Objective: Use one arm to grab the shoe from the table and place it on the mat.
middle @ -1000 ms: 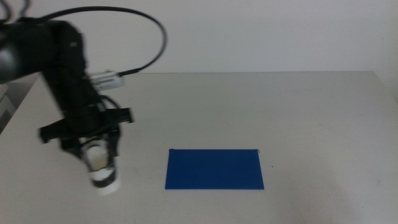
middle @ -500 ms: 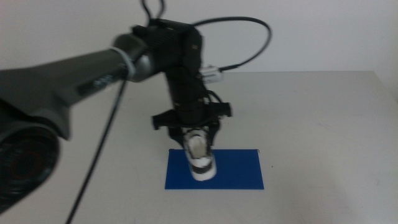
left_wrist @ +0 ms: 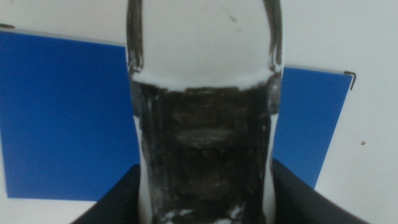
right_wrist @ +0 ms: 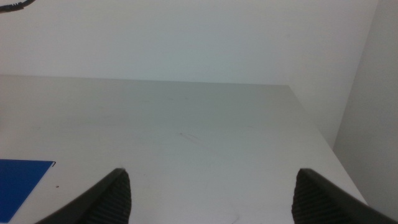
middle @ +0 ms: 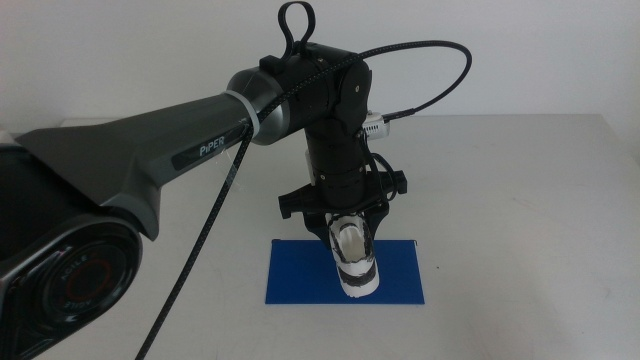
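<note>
The dark arm (middle: pixel 190 150) marked "PIPER" reaches in from the left, and its left gripper (middle: pixel 350 235) is shut on the shoe (middle: pixel 356 265). This small white and black sneaker is held over the middle of the deep blue mat (middle: pixel 300 275). Its white lower end is at or just above the mat; I cannot tell if they touch. In the left wrist view the shoe (left_wrist: pixel 205 155) fills the space between the jaws, with the mat (left_wrist: pixel 62 112) behind it on both sides. The right gripper (right_wrist: pixel 214 199) waits off to the side, open and holding nothing.
The pale table (middle: pixel 520 200) stretches bare to the right of the mat and behind it. A black cable (middle: pixel 440 60) loops above the left arm's wrist. A corner of the mat (right_wrist: pixel 18 177) shows in the right wrist view.
The left arm has carried the shoe rightward from the table's left side to above the mat, and over the last half second a little further right and lower.
</note>
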Robot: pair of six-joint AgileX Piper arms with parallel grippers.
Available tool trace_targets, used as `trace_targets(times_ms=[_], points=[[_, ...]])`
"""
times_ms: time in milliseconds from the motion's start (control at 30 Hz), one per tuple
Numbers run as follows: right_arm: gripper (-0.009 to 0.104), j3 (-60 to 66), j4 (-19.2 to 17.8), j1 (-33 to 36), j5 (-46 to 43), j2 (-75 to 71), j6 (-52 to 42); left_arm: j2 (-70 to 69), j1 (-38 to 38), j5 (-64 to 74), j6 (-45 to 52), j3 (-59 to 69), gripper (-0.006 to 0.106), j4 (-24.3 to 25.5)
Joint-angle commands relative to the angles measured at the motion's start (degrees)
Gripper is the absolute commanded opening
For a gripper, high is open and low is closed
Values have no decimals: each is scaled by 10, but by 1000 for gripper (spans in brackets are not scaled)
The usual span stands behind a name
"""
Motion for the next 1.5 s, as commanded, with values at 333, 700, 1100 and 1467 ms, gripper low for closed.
trace_targets(times_ms=[333,700,1100,1467], points=[[66,-5,-5,-3,-45,-12,-7,-39,-1,48,-7,-19,15,54],[66,-5,-5,-3,-45,-12,-7,-38,-10,46,-52,-19,15,111],[66,-5,-5,-3,-45,-12,-7,-38,-12,53,-445,-19,15,100],[66,-5,-5,-3,-45,-12,-7,-39,-43,52,-785,-19,15,100]])
